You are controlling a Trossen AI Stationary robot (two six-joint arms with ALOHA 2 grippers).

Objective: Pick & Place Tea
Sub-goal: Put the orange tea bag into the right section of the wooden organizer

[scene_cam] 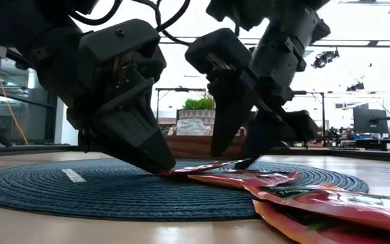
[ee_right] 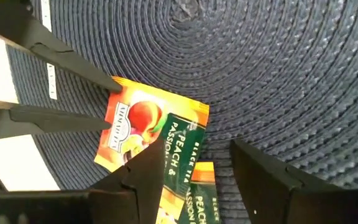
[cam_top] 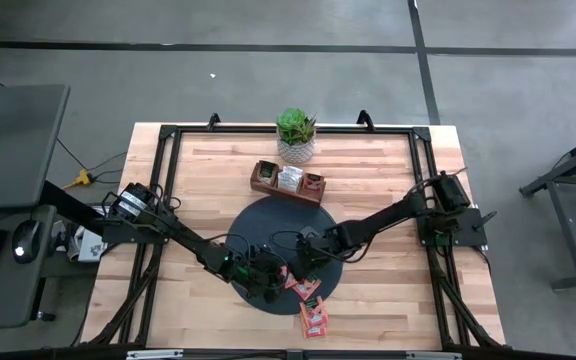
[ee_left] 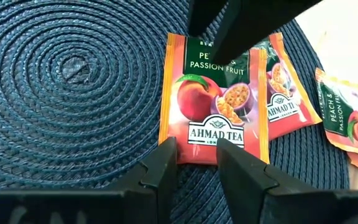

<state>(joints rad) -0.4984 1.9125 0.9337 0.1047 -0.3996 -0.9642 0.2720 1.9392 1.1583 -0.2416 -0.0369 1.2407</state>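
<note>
An orange-red tea sachet (ee_left: 213,106) printed with a peach lies flat on the dark round mat (cam_top: 268,225), overlapping a second sachet (ee_left: 284,93). My left gripper (ee_left: 196,146) is open, slanting down from the table's left with its fingertips at the sachet's orange end. My right gripper (ee_right: 196,148) stands open over the sachet's green end (ee_right: 179,143), coming from the table's right. The two grippers face each other across the sachet (scene_cam: 202,169). More sachets (cam_top: 314,320) lie at the mat's near right rim. My left gripper sets both fingertips (ee_left: 166,158) on the sachet's orange end (ee_left: 197,155), spread along that edge and not pinching it. The fingers slant down from the table's left. The sachet lies flat on the mat. My right gripper has one fingertip (scene_cam: 247,163) right at the sachet's far end; whether it touches, I cannot tell.
A thin white strip (scene_cam: 73,175) lies on the mat's left part. A brown wooden tray (cam_top: 288,182) stands past the mat's far rim, with a potted plant (cam_top: 296,135) behind it. Bare wooden tabletop (cam_top: 398,200) surrounds the mat.
</note>
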